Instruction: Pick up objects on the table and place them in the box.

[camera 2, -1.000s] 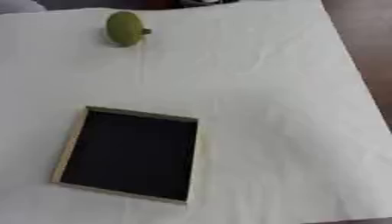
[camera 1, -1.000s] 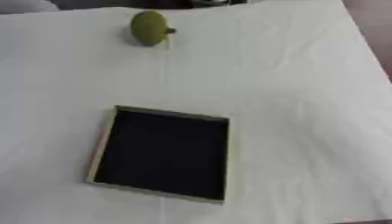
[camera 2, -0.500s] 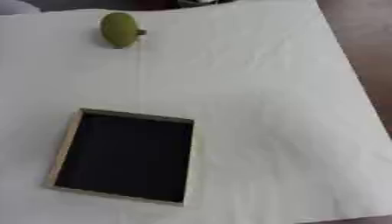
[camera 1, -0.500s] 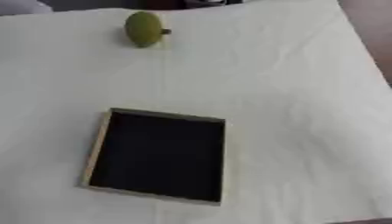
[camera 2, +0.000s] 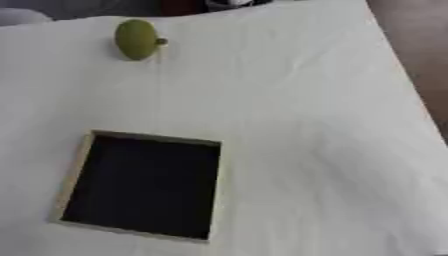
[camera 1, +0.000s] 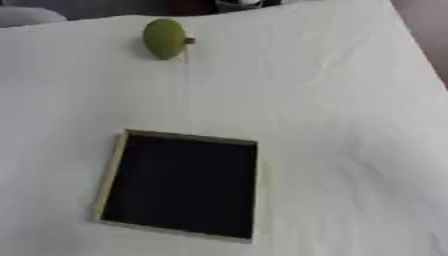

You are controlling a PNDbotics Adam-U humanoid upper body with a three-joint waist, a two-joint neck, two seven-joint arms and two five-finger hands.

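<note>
Box and fruit on white cloth

Shallow square box (camera 1: 180, 184) with pale wooden rim and black inside lies well apart from the green rounded stemmed fruit (camera 1: 164, 38); neither hand shows, finger state untellable.

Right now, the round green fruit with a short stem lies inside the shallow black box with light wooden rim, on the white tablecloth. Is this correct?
Not quite. The round green fruit lies outside the shallow black box, far behind it on the white tablecloth. The left eye view shows this; the box holds nothing.

Item count: one green round object (camera 1: 164, 38) with a short stem; one shallow box (camera 1: 112, 170) with a dark interior; one white table (camera 1: 332, 125).
</note>
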